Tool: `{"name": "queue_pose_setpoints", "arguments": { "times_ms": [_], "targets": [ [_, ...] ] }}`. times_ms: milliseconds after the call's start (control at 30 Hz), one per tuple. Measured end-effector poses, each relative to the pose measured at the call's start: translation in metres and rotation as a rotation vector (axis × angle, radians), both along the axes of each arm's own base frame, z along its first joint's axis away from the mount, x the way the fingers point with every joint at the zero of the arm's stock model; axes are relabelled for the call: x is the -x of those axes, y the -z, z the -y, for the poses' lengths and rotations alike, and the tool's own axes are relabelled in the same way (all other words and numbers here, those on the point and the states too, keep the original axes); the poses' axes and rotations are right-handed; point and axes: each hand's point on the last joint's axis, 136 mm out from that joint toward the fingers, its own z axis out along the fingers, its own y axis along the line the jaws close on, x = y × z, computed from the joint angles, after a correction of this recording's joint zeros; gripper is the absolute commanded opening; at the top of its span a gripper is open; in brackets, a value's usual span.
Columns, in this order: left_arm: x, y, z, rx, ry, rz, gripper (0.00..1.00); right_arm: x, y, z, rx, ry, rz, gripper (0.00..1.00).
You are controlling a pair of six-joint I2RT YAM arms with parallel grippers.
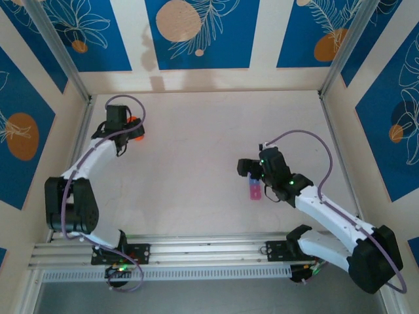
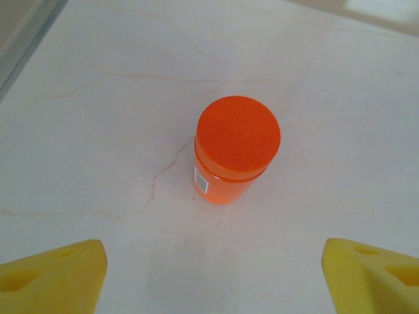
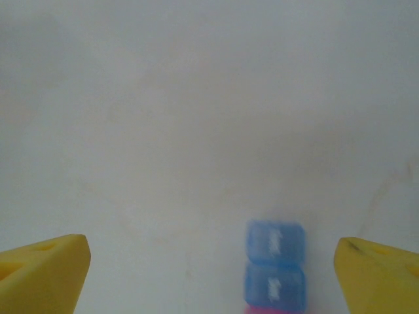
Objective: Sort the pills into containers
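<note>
1 orange bottle (image 2: 237,140), upright, ahead between left fingers (image 2: 52,275), spread apart | 1 containers strip (image 3: 275,268), 2 blue boxes plus pink edge, between right fingers (image 3: 46,271), spread apart

The table (image 2: 98,98) is smooth and pale like stone, finely veined, with a soft sheen. The orange bottle (image 2: 226,180) is glossy translucent plastic with a paper label; its cap (image 2: 238,136) is matt and finely grained. The containers (image 3: 275,268) are translucent plastic. The left gripper (image 2: 213,261) and right gripper (image 3: 213,261) are tipped in matt yellow plastic. The rail (image 1: 209,247) is bare metal.
</note>
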Motion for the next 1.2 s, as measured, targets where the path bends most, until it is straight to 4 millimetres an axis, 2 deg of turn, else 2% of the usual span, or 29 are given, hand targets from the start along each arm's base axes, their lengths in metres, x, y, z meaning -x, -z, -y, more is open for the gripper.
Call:
{"name": "queue_pose_setpoints", "arguments": {
  "times_ms": [100, 200, 367, 467, 767, 933, 1033, 1200],
  "targets": [
    [-0.001, 0.001, 0.0, 0.001, 0.003, 0.009, 0.9, 0.013, 0.03, 0.012, 0.053, 0.046, -0.112, 0.95],
    [-0.007, 0.015, -0.001, 0.0, 0.001, -0.024, 0.87, 0.021, 0.044, 0.019, 0.079, 0.067, -0.167, 0.95],
    [-0.036, 0.049, -0.001, 0.0, 0.013, -0.114, 0.82, 0.025, 0.048, 0.021, 0.084, 0.077, -0.191, 0.95],
    [-0.049, 0.06, 0.0, -0.009, 0.023, -0.148, 0.8, 0.027, 0.052, 0.021, 0.091, 0.081, -0.209, 0.95],
    [-0.086, 0.054, -0.001, -0.058, 0.058, -0.161, 0.71, 0.028, 0.055, 0.022, 0.094, 0.079, -0.221, 0.95],
    [-0.088, 0.07, 0.0, -0.061, 0.071, -0.213, 0.65, 0.03, 0.066, 0.023, 0.12, 0.08, -0.262, 0.95],
    [-0.083, 0.078, 0.0, -0.061, 0.077, -0.245, 0.58, 0.032, 0.074, 0.023, 0.142, 0.081, -0.296, 0.95],
    [-0.082, 0.079, 0.001, -0.063, 0.086, -0.256, 0.47, 0.032, 0.076, 0.024, 0.148, 0.081, -0.305, 0.93]
  ]
}}
